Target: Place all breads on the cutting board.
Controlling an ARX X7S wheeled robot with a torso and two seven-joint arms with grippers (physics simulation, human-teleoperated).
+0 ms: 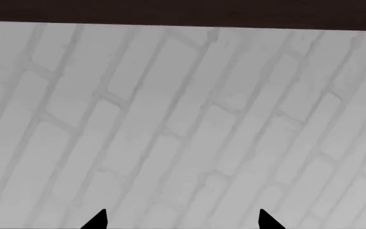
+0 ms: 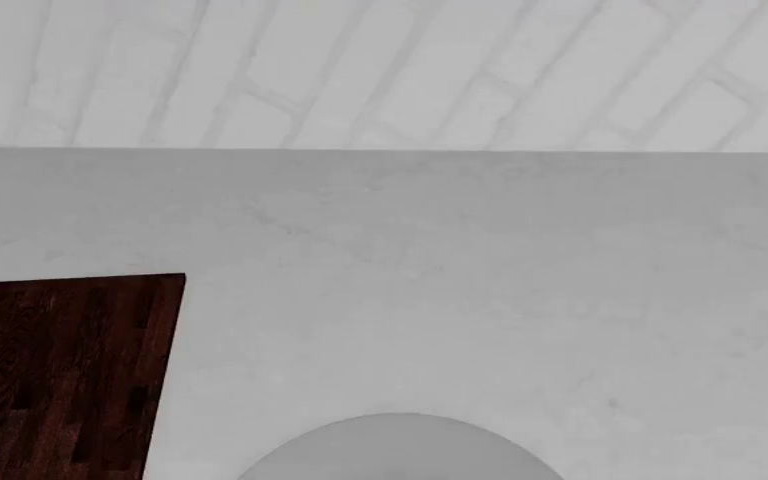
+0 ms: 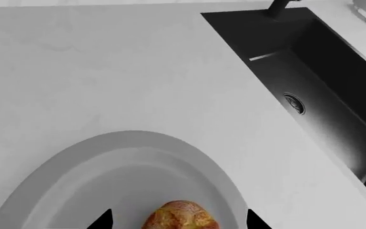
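Observation:
In the right wrist view a small round golden-brown bread (image 3: pixel 180 215) lies on a round grey plate (image 3: pixel 75 181). My right gripper (image 3: pixel 177 220) is open, its two dark fingertips standing one on each side of the bread, clear of it. In the head view a corner of the dark reddish-brown cutting board (image 2: pixel 51 380) lies at the lower left, and the plate's rim (image 2: pixel 398 432) shows at the bottom; no bread shows there. My left gripper (image 1: pixel 181 220) is open and empty, facing a grey brick wall.
A black sink (image 3: pixel 323 90) with a drain and a faucet base is sunk into the white counter (image 3: pixel 106 71) beyond the plate. A white brick wall (image 2: pixel 384 70) backs the counter. A dark band (image 1: pixel 183 10) runs along one edge of the left wrist view.

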